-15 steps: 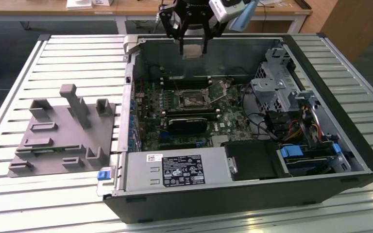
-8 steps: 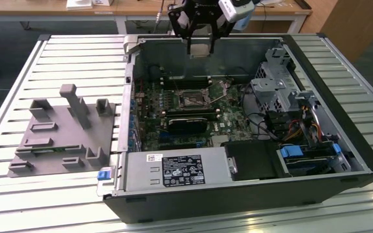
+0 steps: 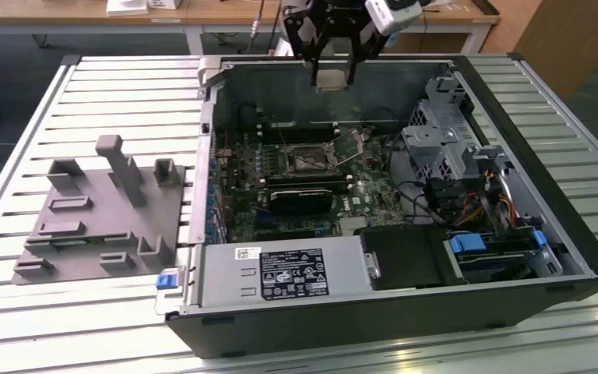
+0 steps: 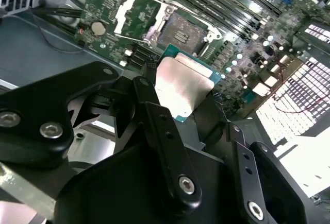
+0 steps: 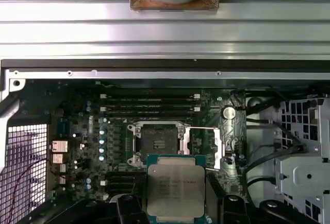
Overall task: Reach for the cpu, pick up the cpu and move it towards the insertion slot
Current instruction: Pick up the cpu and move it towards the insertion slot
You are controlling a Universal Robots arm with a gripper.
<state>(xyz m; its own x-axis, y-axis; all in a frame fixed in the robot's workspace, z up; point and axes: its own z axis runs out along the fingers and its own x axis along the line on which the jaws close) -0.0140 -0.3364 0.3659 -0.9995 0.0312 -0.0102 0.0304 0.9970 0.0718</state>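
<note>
Slatted metal tabletop [image 3: 102,86] is carrying an open computer case [image 3: 403,312], with a grey fixture plate [image 3: 96,214] lying beside it toward the exterior view's left; wooden desks [image 3: 226,14] are standing behind. One arm is hanging above the case's far wall, its gripper [image 3: 330,78] pointing down and clamping the single cpu [image 3: 330,80] between its fingers [image 4: 154,126]. In both wrist views the cpu [image 5: 175,193] is sitting flat in that grip, silvery top [image 4: 180,85] showing. One insertion slot [image 5: 157,144] is lying open on the motherboard [image 3: 310,187] below, its frame raised, apart from the chip [image 4: 178,31].
</note>
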